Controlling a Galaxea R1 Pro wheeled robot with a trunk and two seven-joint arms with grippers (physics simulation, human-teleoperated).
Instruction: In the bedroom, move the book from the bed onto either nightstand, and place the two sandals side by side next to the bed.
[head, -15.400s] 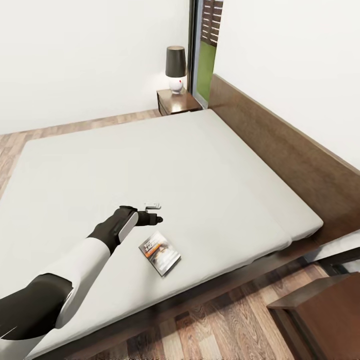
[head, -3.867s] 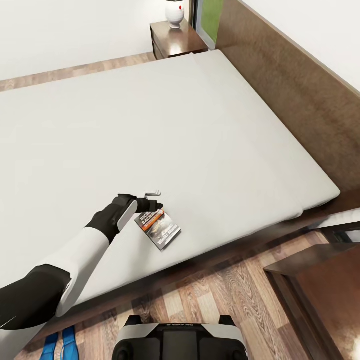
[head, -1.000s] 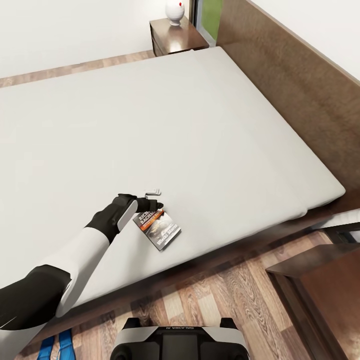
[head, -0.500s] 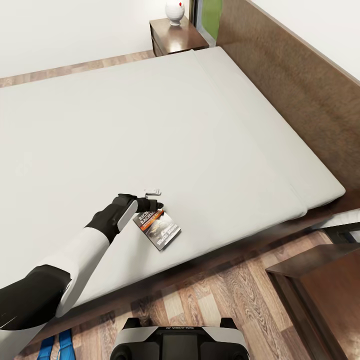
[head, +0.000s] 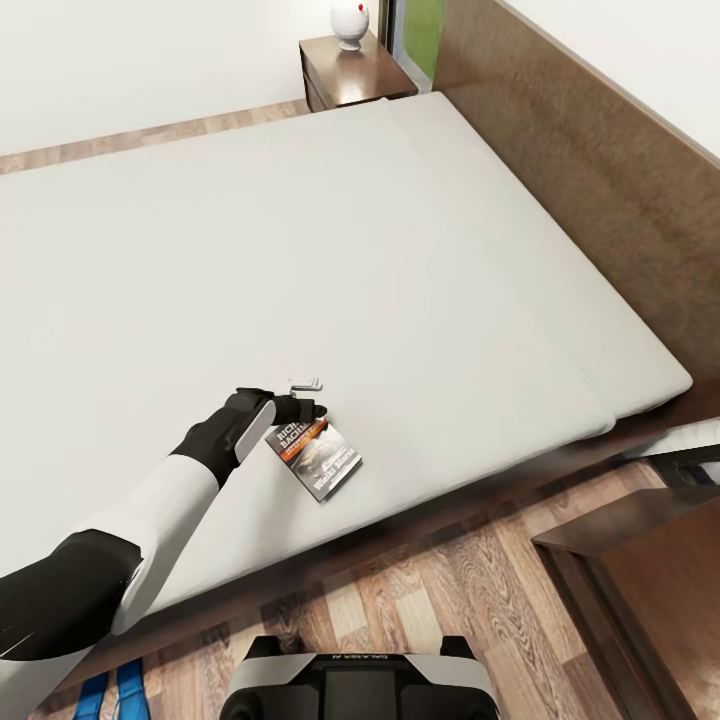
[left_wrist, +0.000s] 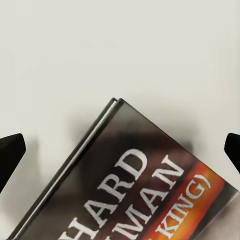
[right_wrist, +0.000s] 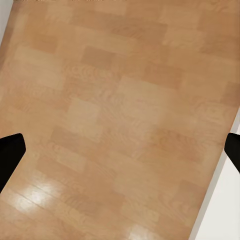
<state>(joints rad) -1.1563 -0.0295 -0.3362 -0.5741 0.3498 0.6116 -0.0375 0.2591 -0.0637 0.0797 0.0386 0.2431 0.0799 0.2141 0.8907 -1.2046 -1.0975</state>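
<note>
1. The book (head: 318, 457) lies flat on the bed (head: 330, 250) near its long side edge nearest me, not yet lifted; the move to the nightstand (head: 352, 82) in the far corner is all to do
2. The left gripper (head: 305, 396) hangs over the book's upper corner, fingers spread wide either side, grasping nothing
3. The sandals (head: 112, 690) lie on the floor (head: 400, 600) beside the bed, seemingly parallel; I can't judge if they're finished
4. The right gripper (right_wrist: 120, 150) faces bare floor, fingers spread
</note>
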